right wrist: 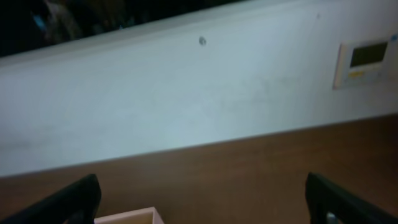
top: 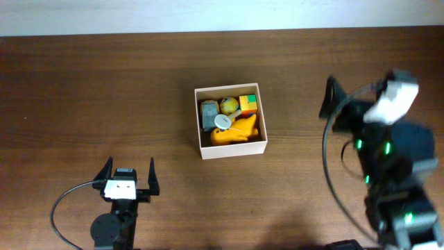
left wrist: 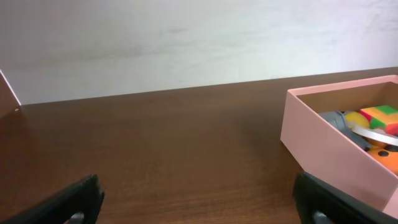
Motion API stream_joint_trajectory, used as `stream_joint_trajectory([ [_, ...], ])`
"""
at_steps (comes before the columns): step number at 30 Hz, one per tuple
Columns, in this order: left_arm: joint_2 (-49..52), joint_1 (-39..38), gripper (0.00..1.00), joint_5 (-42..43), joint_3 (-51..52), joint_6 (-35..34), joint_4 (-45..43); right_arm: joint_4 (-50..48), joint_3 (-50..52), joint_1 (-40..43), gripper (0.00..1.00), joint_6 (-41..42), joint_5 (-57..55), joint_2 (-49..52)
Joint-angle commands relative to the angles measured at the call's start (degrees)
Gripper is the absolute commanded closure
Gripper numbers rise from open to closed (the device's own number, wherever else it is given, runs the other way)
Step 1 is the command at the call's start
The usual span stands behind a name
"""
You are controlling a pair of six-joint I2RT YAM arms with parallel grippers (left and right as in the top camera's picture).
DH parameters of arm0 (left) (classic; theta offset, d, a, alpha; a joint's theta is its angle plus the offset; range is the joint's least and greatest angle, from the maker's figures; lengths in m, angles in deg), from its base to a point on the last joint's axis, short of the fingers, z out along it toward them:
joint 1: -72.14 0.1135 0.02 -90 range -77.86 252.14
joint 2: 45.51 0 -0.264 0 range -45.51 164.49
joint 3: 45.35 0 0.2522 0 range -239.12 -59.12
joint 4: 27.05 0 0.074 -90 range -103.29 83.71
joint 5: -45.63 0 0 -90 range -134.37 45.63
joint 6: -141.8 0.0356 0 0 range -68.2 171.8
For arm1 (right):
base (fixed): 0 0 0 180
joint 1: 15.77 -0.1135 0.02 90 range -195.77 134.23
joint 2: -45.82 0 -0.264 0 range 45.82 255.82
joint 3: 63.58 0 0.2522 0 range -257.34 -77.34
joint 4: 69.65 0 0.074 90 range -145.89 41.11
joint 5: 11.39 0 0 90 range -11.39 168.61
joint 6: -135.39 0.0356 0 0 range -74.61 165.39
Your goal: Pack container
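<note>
The container (top: pixel 199 132) is a square white-walled box at the table's middle. It holds an orange toy (top: pixel 236 132), a yellow ball (top: pixel 229 105), a coloured cube (top: pixel 248 104), a grey toy (top: pixel 209 114) and a white disc (top: pixel 223 121). My left gripper (top: pixel 130 167) is open and empty, low at the front left, well short of the box. In the left wrist view its fingers (left wrist: pixel 199 205) frame bare table, with the container (left wrist: pixel 311 149) to the right. My right gripper (top: pixel 331 101) is raised at the right, open and empty (right wrist: pixel 202 205). A container corner (right wrist: pixel 127 216) shows low in that view.
A pale wall runs along the table's far edge (top: pixel 222 31). A wall panel (right wrist: pixel 367 59) shows in the right wrist view. Black cables loop beside each arm (top: pixel 62 208) (top: pixel 327 167). The brown tabletop (top: pixel 104 90) surrounds the box.
</note>
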Motion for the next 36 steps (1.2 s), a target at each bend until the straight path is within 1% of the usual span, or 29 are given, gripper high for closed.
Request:
stream_joint_trajectory([
  [1, -0.48, 0.37, 0.01, -0.17, 0.39, -0.11, 0.07, -7.02, 14.43, 0.5, 0.01, -0.37, 4.02, -10.73],
  [5, -0.48, 0.37, 0.01, -0.17, 0.39, -0.11, 0.07, -12.85, 27.89, 0.5, 0.01, -0.35, 6.91, -21.16],
  [8, -0.48, 0.37, 0.01, -0.17, 0.39, -0.11, 0.07, -13.75, 35.63, 0.5, 0.01, -0.37, 7.08, -28.17],
  [10, -0.48, 0.37, 0.01, -0.17, 0.39, -0.11, 0.07, -13.68, 39.17, 0.5, 0.01, -0.39, 7.08, -31.47],
  [14, -0.48, 0.37, 0.01, -0.17, 0.39, -0.11, 0.07, -13.68, 43.95, 0.5, 0.01, -0.42, 7.34, -35.01],
  [17, -0.48, 0.37, 0.01, -0.2, 0.39, -0.11, 0.07, -13.64, 46.49, 0.5, 0.01, -0.96, 7.56, -36.54],
  [21, -0.48, 0.37, 0.01, -0.17, 0.39, -0.11, 0.07, -13.46, 49.44, 0.5, 0.01, -7.76, 11.89, -39.71],
  [22, -0.48, 0.37, 0.01, -0.17, 0.39, -0.13, 0.07, -13.18, 49.94, 0.5, 0.01, -8.15, 12.02, -40.61],
  [26, -0.48, 0.37, 0.01, -0.2, 0.39, -0.11, 0.07, -9.86, 50.75, 0.5, 0.01, -8.15, 11.74, -43.76],
  [30, -0.48, 0.37, 0.01, -0.17, 0.39, -0.11, 0.07, -6.8, 50.75, 0.5, 0.01, -8.13, 11.58, -44.39],
  [36, -0.48, 0.37, 0.01, -0.17, 0.39, -0.13, 0.07, -6.6, 50.75, 0.5, 0.01, -8.17, 11.56, -44.39],
])
